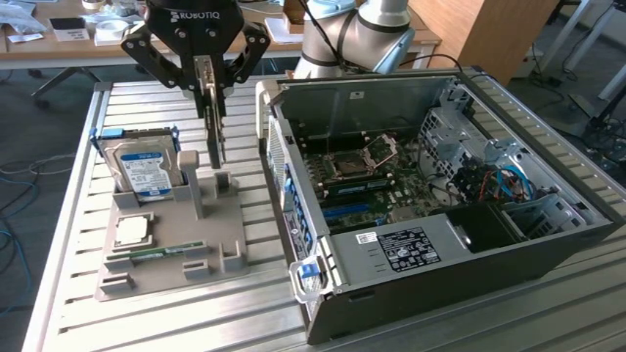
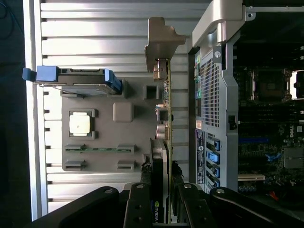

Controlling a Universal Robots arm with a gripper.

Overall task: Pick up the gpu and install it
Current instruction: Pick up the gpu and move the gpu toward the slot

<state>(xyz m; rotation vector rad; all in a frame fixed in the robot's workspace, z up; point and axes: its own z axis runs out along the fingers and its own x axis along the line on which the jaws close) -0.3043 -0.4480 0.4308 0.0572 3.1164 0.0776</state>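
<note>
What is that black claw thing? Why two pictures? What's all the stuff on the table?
The black claw is a robot arm's end effector. One picture comes from a camera standing off the arm, the other from a camera on its wrist. It is clamped on the gpu, a thin computer card held on edge over a grey holder. The holder also carries a hard drive, a square chip and a green memory stick. Beside it stands an open computer case.

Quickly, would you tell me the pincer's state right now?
Pincer: closed, holding the gpu upright.
</note>
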